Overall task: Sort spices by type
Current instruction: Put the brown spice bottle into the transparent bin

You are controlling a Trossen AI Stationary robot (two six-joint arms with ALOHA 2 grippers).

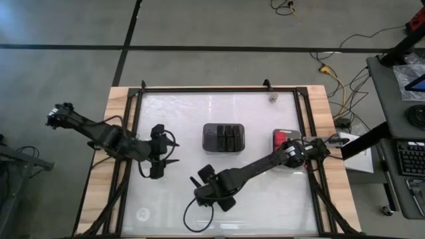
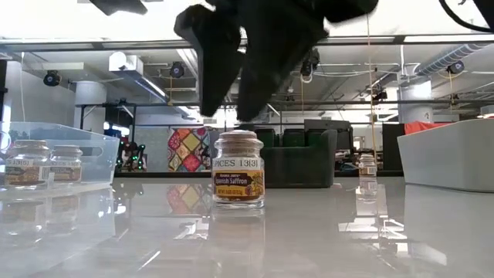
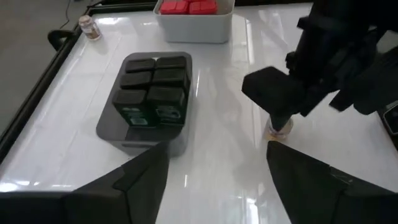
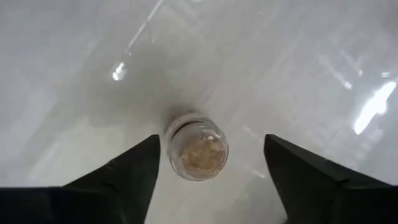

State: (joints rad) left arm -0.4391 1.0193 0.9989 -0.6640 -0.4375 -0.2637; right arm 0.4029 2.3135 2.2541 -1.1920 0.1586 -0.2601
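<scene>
Right gripper (image 4: 208,171) hangs directly over a tan-topped jar (image 4: 197,146) standing upright on the white table (image 1: 265,192), jaws apart, not touching it. Left gripper (image 1: 157,159) waits near the table's left side, jaws apart. Grey-black blocks (image 3: 154,81) partly fill the dark tray (image 3: 111,127).

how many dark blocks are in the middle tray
6 dark grey blocks, all in the dark tray, two rows of three; any beneath would be hidden.

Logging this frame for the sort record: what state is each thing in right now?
Saffron jar: upright on the table, lid on, not gripped.
Right tool: open, poised over the jar.
Left tool: open, empty, waiting near the grey tray.
Grey tray: holding six dark blocks.
White bin: holding red blocks.
</scene>
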